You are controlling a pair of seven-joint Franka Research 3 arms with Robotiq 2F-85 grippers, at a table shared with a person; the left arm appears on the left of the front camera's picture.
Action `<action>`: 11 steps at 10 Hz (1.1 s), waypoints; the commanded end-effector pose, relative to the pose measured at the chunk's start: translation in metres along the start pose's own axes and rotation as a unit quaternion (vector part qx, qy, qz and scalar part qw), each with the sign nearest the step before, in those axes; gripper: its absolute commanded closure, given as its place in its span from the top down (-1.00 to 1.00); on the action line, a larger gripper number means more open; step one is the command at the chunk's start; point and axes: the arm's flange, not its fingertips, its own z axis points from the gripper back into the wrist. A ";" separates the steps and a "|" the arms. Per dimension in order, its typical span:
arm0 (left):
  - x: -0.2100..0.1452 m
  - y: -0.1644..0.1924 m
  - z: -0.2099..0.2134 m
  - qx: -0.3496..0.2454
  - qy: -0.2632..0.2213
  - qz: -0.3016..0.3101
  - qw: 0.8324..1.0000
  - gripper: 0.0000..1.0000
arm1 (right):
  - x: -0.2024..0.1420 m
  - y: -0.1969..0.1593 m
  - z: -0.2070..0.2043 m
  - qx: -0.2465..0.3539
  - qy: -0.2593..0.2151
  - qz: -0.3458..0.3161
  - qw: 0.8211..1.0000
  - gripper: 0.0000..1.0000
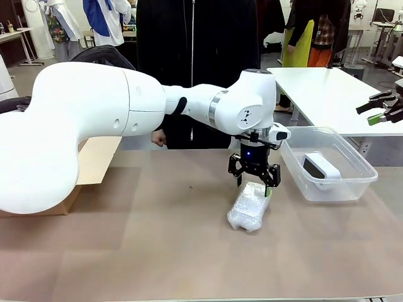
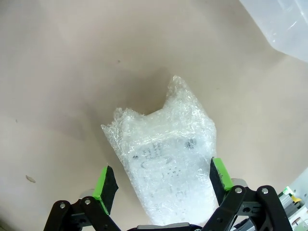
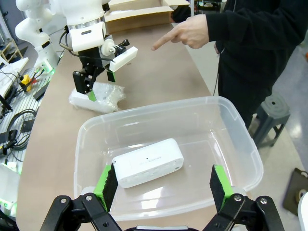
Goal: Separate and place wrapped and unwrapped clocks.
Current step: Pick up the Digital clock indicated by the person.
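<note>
A wrapped clock (image 1: 249, 209), an oblong bundle in white bubbly wrap, lies on the brown table near the middle. My left gripper (image 1: 254, 175) hangs just over its far end, open. In the left wrist view the wrapped clock (image 2: 166, 159) sits between the green pads (image 2: 107, 183), the left one clear of its side, the right one overlapping its edge. The unwrapped clock (image 1: 321, 168), a smooth white block, lies inside the clear plastic bin (image 1: 362, 170) at the right. My right gripper (image 1: 383, 111) is raised at the far right, open; the right wrist view looks down on the unwrapped clock (image 3: 148, 162) from above the bin (image 3: 231, 110).
A person in black stands at the far side with a hand (image 3: 185, 33) pointing over the table. A cardboard box (image 1: 94, 163) sits at the left edge. My left arm spans the table from the left. A white table (image 1: 327, 88) stands behind the bin.
</note>
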 end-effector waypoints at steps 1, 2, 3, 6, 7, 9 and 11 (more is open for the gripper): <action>-0.001 -0.005 0.001 0.035 0.005 0.019 0.999 1.00 | 0.000 0.000 -0.002 0.001 -0.004 0.000 1.000 1.00; -0.001 0.001 0.005 0.037 0.008 0.017 0.999 1.00 | 0.000 0.000 -0.002 0.001 -0.004 0.000 1.000 1.00; -0.001 -0.002 0.003 0.037 0.009 0.015 0.999 1.00 | 0.000 0.000 -0.002 0.001 -0.004 0.000 1.000 1.00; 0.001 -0.012 0.007 0.048 0.010 0.001 0.999 1.00 | 0.000 0.000 -0.002 0.001 -0.004 0.000 1.000 1.00; 0.001 -0.014 0.008 0.051 0.012 -0.002 0.999 1.00 | 0.000 0.000 -0.002 0.001 -0.004 0.000 1.000 1.00; -0.001 -0.017 0.004 0.071 0.015 0.011 0.997 1.00 | 0.000 0.000 -0.002 0.001 -0.004 0.000 1.000 1.00; -0.004 -0.013 0.008 0.071 0.017 0.013 0.997 1.00 | 0.000 0.000 -0.002 0.001 -0.004 0.000 1.000 1.00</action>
